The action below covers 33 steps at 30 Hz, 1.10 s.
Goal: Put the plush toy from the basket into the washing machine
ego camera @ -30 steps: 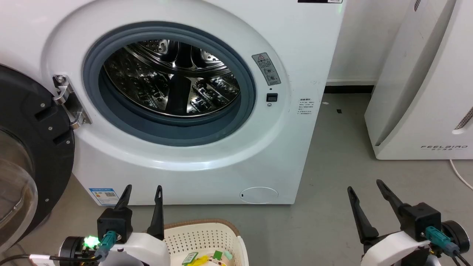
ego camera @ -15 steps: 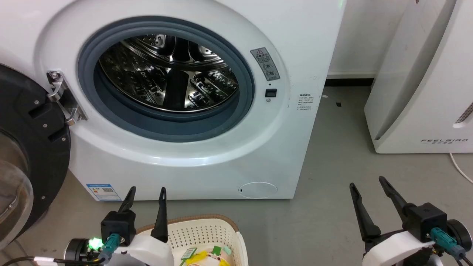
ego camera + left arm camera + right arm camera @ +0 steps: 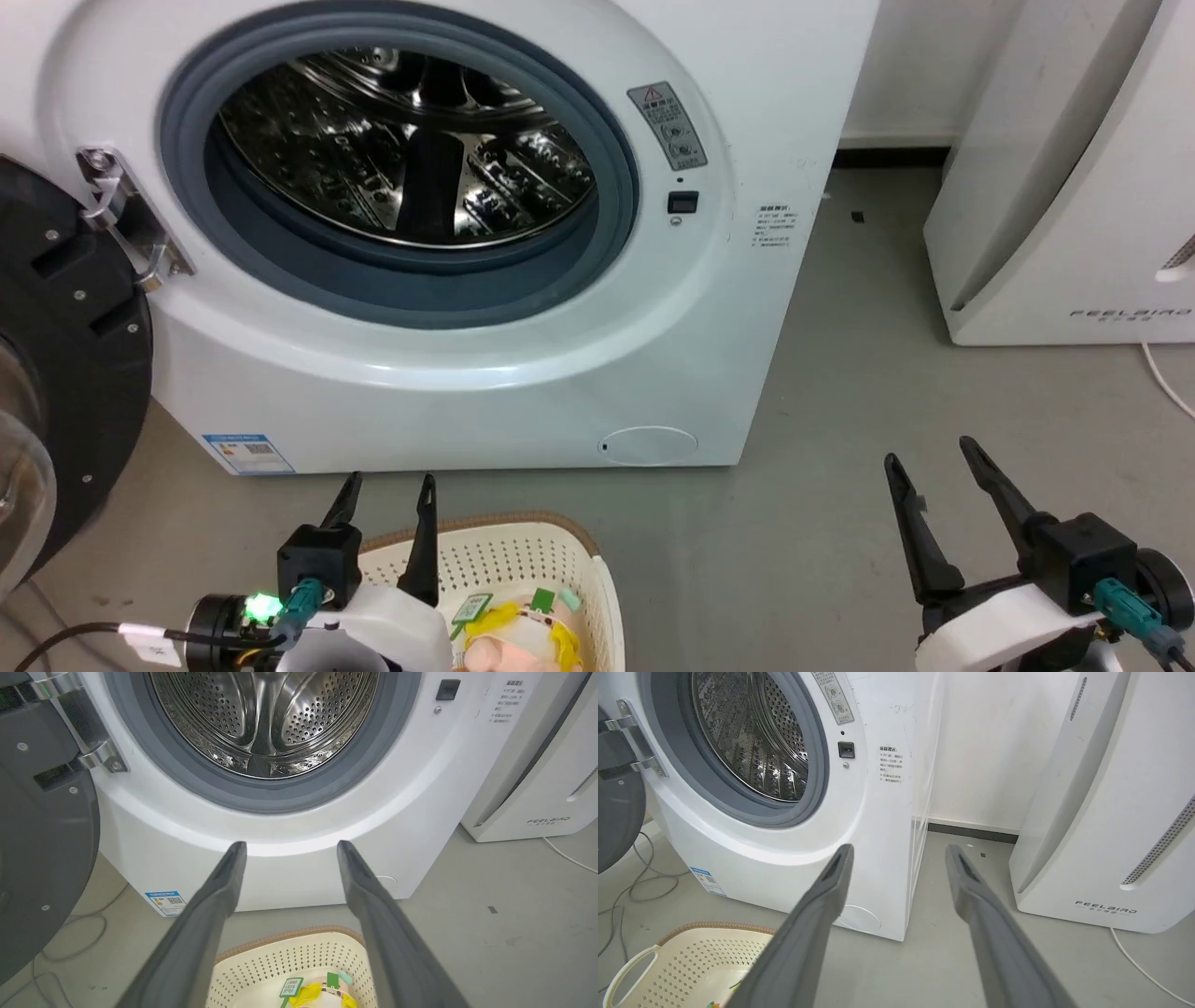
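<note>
The white washing machine [image 3: 448,373] stands ahead with its black-framed door [image 3: 65,392] swung open to the left and its steel drum [image 3: 401,149] bare. On the floor before it sits the cream basket [image 3: 504,560], brown-rimmed. The plush toy [image 3: 523,635] lies inside it, peach with yellow hair and green tags, partly cut off by the bottom edge. My left gripper [image 3: 390,483] is open at the basket's far-left rim, left of the toy. My right gripper [image 3: 929,451] is open over bare floor, well to the right. The left wrist view shows the basket [image 3: 289,956] and toy [image 3: 317,994] between its fingers.
A plain white FEELBIRD appliance [image 3: 1074,187] stands at the right against the wall, with a white cable [image 3: 1167,383] trailing from it. Grey floor [image 3: 840,420] lies between the two machines. Cables [image 3: 640,886] lie on the floor under the open door.
The head camera has tilted down, so the machine sits higher in view and more of the basket and toy shows. Both grippers stay open, about where they were.
</note>
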Motion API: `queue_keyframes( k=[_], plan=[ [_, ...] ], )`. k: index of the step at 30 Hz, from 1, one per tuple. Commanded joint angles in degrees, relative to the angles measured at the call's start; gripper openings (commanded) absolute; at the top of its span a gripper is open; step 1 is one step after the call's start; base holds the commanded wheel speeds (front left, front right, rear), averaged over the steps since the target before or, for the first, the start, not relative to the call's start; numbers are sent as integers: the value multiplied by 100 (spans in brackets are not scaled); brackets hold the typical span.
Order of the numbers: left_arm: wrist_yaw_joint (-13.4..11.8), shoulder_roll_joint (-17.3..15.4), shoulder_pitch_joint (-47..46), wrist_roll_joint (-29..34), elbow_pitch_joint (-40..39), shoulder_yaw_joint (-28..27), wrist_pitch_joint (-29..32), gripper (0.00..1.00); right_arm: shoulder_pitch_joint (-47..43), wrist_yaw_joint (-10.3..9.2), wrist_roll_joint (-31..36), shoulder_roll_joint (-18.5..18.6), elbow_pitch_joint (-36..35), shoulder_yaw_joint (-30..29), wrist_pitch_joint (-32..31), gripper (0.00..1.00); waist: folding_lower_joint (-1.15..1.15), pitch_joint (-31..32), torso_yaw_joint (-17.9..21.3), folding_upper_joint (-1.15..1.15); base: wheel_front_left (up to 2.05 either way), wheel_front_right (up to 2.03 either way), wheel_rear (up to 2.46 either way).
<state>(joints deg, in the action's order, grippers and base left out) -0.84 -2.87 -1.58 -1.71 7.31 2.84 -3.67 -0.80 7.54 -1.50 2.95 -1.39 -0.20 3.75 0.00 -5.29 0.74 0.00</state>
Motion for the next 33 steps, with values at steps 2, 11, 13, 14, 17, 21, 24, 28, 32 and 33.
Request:
queue_keyframes(
  k=[2, 11, 13, 14, 17, 21, 24, 28, 32, 33],
  plan=[
    [27, -7, -157, -40, 156, 17, -77, 100, 115, -2, 18, -2, -57, 17, 74, 100, 0, -106, 16, 0, 0, 0, 0],
    [88, -21, -428, -64, 698, 66, -185, 100, 175, -2, 11, -3, -134, 45, 181, 100, 0, -395, 76, 0, 0, 0, 0],
    [104, -25, -497, -65, 829, 84, -209, 100, 188, -2, 7, -3, -147, 54, 205, 100, 0, -458, 89, 0, 0, 0, 0],
    [110, -26, -532, -65, 890, 92, -221, 100, 195, -2, 6, -3, -153, 60, 217, 100, 0, -490, 96, 0, 0, 0, 0],
    [125, -31, -646, -63, 1076, 121, -257, 100, 221, -2, 3, -3, -178, 74, 253, 100, 0, -603, 113, 0, 0, 0, 0],
    [143, -36, -806, -60, 1319, 161, -305, 100, 266, -2, 2, -3, -217, 80, 300, 100, 0, -763, 129, 0, 0, 0, 0],
    [166, -47, -929, -62, 1537, 194, -340, 100, 296, -3, 10, -3, -246, 86, 336, 100, 0, -885, 140, 0, 0, 0, 0],
    [200, -72, -1114, -58, 1892, 250, -388, 100, 338, -3, 19, -4, -276, 90, 384, 100, 0, -1053, 157, 0, 0, 0, 0],
    [251, -98, -1332, -61, 2385, 322, -436, 100, 379, -3, 19, -4, -313, 95, 431, 100, 0, -1232, 189, 0, 0, 0, 0],
    [267, -107, -1396, -64, 2518, 341, -447, 100, 389, -3, 18, -4, -321, 95, 443, 100, 0, -1282, 199, 0, 0, 0, 0]
  ],
)
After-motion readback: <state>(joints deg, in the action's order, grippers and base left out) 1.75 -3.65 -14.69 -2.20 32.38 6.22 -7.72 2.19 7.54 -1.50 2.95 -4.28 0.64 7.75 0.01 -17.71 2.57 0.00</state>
